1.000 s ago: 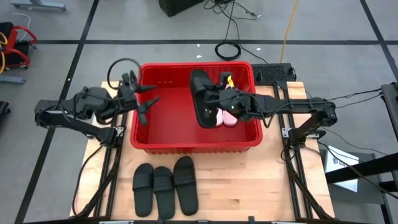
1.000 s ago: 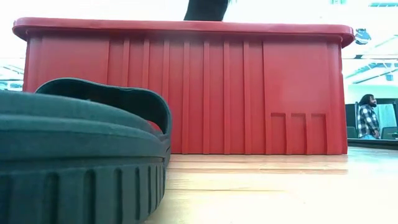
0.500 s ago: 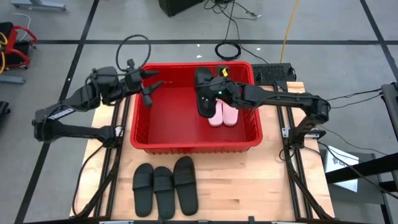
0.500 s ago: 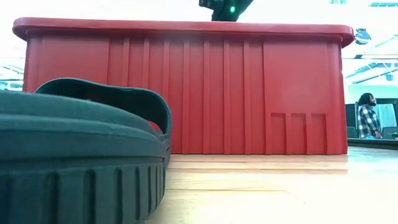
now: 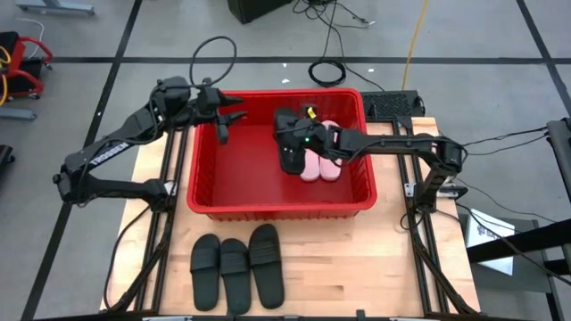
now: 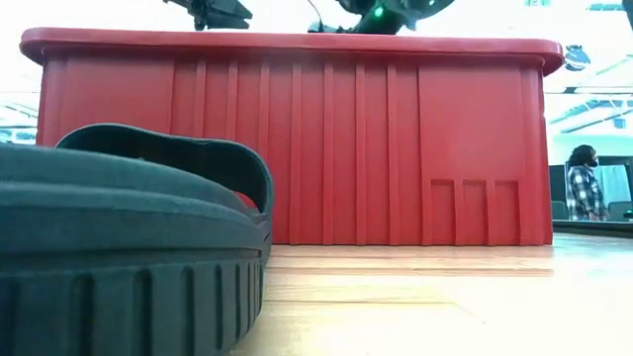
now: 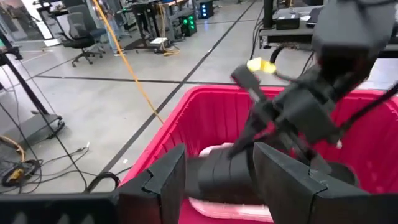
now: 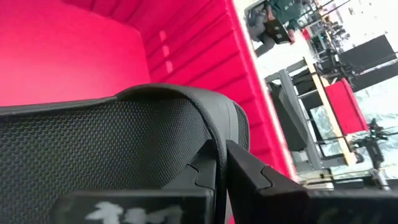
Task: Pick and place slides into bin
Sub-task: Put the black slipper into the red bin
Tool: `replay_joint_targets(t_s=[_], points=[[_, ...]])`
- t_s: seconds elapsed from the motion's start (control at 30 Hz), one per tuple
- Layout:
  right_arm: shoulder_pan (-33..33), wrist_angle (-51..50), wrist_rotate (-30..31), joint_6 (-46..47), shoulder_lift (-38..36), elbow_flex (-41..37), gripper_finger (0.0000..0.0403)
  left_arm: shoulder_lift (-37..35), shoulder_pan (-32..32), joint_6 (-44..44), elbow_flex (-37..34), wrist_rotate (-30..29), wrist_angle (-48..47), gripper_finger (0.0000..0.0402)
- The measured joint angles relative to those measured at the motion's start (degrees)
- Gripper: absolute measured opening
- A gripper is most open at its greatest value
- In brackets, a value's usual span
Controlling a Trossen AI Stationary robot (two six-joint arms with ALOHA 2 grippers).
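Pinched fingers of the right gripper [image 5: 299, 143] clamp the woven-textured strap of a black slide [image 5: 289, 141], held inside the red bin [image 5: 278, 203] beside two pale pink slides [image 5: 321, 162] on its floor. Left gripper [image 5: 229, 118] hovers over the bin's far left corner, fingers spread and empty. Three more black slides [image 5: 237, 267] lie side by side on the pale wooden table [image 5: 357, 267], in front of the bin. Ribbed plastic walls form the bin's sides. Grey floor with dark lines, cables and a yellow cord [image 5: 413, 40] surround the table; a person [image 6: 586, 185] stands far off.
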Motion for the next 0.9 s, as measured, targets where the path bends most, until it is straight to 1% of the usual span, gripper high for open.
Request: replay_joint_targets(t_s=[0.1,0.17,0.3,0.5,0.63,0.7,0.83,0.9], points=[[0.0,-0.3,0.0,-0.5,2.2,-0.1,0.0011,0.2,0.7,0.1,0.0,1.6,0.3,0.0188],[0.0,1.9,-0.1,-1.1,3.8,-0.1,0.0011,0.0,1.2,0.2,-0.1,2.8,0.7,0.0189],[-0.6,4.5,-0.2,-3.0,6.7,-0.1,0.0011,-1.6,2.2,-0.1,-3.7,5.3,5.0,0.0188],[-2.3,8.2,0.0,-4.1,9.2,0.0,0.0011,-4.1,4.7,-2.2,-12.0,5.3,12.8,0.0189],[-3.1,7.8,-1.2,-2.8,9.4,0.0,0.0011,-5.5,5.6,-4.0,-16.0,5.2,18.1,0.0189],[-3.3,8.1,-3.3,-1.5,9.4,0.0,0.0011,-5.9,5.7,-4.3,-17.3,5.2,19.3,0.0189],[-3.4,8.7,-3.6,-1.0,9.4,0.0,0.0011,-6.0,5.7,-4.4,-17.6,5.2,19.5,0.0189],[-3.5,9.1,-4.7,-0.9,9.7,0.0,0.0011,-6.0,5.7,-4.4,-17.6,5.2,19.6,0.0189]])
